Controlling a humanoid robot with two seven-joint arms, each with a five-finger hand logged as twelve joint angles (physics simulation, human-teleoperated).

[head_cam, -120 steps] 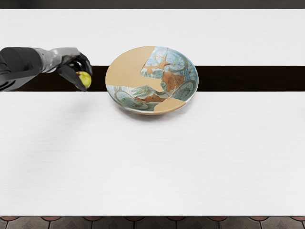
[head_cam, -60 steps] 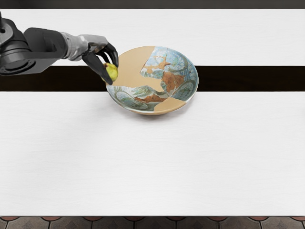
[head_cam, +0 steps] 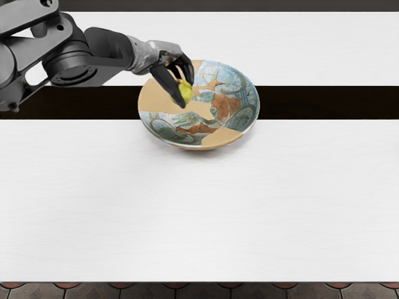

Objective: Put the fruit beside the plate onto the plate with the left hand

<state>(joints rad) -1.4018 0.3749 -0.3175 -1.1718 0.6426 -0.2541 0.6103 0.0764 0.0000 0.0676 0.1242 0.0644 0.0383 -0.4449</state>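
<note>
One small yellow-green fruit (head_cam: pixel 186 92), smooth-skinned and roughly oval, sits clasped in the dark fingers of the left robot hand (head_cam: pixel 173 73), which is closed around it from above and from the picture's left. The fruit is held over the single plate (head_cam: pixel 237 118), a little left of and beyond its centre, well inside the rim; whether it touches the dish or hangs clear of it cannot be told from this slanting head view. The fingers cover part of the fruit, so only its lower right side shows and its kind is hard to make out. The plate is a deep, round dish, patched in plain tan across its upper left and lower edge, with painted blue-green and rust-orange patterns over the rest. One arm (head_cam: pixel 93 56) is visible, grey and black, reaching in from the picture's left edge, its upper joints cut off at the top left corner. The plate rests on a white tabletop (head_cam: pixel 199 205) and overlaps a black band (head_cam: pixel 324 103) that runs the full width of the scene behind it, with a further white surface (head_cam: pixel 299 47) beyond. A thin strip of brown floor tiles (head_cam: pixel 199 290) shows along the bottom edge, cut off by the frame.
</note>
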